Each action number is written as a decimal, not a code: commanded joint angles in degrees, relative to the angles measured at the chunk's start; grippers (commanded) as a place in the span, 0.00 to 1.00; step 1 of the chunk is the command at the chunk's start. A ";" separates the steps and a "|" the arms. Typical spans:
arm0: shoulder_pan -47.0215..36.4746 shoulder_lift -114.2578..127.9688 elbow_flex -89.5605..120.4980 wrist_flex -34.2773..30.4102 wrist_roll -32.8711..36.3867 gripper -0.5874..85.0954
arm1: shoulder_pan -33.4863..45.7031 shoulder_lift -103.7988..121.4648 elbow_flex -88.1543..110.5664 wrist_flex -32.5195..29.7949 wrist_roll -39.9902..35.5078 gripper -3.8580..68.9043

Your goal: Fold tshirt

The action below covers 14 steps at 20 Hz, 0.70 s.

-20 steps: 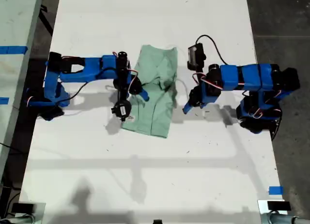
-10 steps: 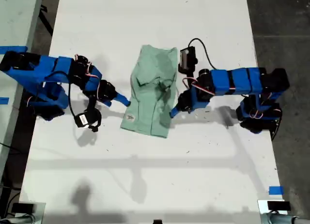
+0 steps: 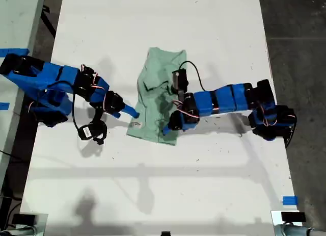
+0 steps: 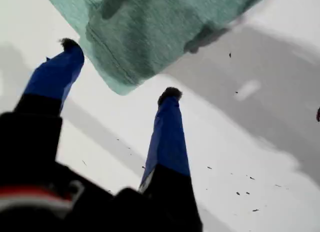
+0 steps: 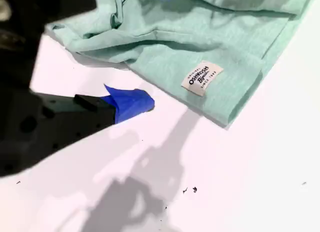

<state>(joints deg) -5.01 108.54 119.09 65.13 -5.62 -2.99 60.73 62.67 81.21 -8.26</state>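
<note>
Tshirt (image 3: 159, 101) lies mid-table, already folded into a narrow, rumpled strip; crosswise folding remains, I judge. My first gripper (image 4: 117, 71) hovers spread, empty, at its 5 o'clock corner. My second gripper (image 3: 133, 112), near the tag (image 5: 201, 77): open.

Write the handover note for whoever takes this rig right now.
My first gripper: open, fingers either side of a corner of the tshirt, not closed on it.
My second gripper: beside the edge near the white tag, off the cloth; open.
The tshirt lies mid table as a narrow, rumpled strip.
Done: sides look folded in.
Left: the crosswise fold.
</note>
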 commanded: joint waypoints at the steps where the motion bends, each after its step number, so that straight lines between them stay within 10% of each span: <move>1: 1.85 1.93 -0.18 -1.85 -0.70 0.37 | -1.76 -1.85 -3.69 -2.29 2.11 0.51; 14: 5.36 -6.86 0.97 -6.24 0.26 0.38 | -3.69 -8.44 -4.13 -6.06 2.02 0.34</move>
<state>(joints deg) -0.26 104.06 121.38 61.26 -6.06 -5.54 51.86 60.47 75.41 -6.24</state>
